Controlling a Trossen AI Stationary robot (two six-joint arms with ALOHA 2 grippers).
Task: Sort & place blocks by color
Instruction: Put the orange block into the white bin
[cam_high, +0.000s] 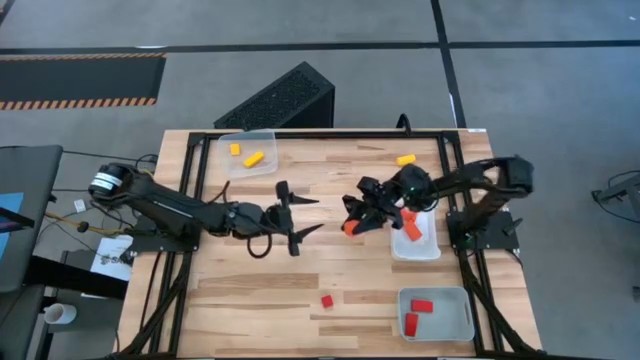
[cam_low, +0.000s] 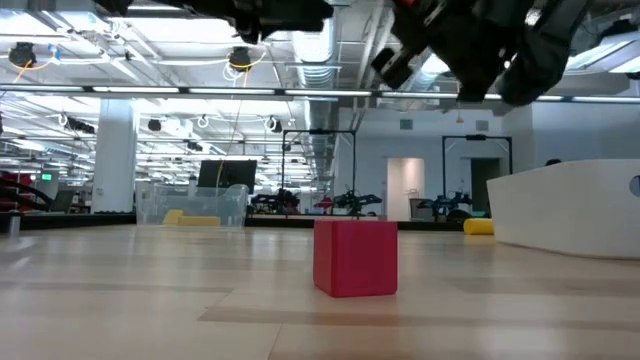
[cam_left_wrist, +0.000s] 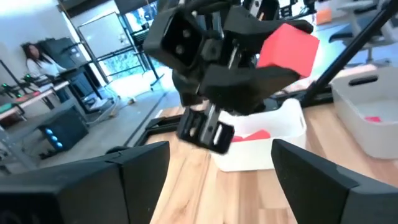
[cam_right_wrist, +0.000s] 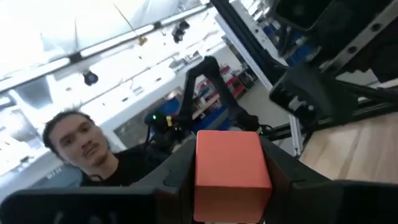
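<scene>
Open wood lies between the arms mid-bench (cam_high: 250, 290), with a lone red cube (cam_high: 326, 300) near the front edge. The right gripper (cam_high: 352, 224) hangs above the bench just beside the middle white tray (cam_high: 425, 250), its fingers (cam_right_wrist: 283, 180) clamped on an orange block (cam_right_wrist: 231, 158). The left gripper (cam_high: 305, 219) faces it, fingers (cam_high: 300, 200) spread wide, holding nothing. The right gripper partly hides the tray's orange blocks (cam_high: 410, 228).

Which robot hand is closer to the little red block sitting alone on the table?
About even, maybe the left. The red block lies near the table's front edge; the open left gripper is behind it, slightly left, and the right gripper, holding an orange block, slightly right.
</scene>
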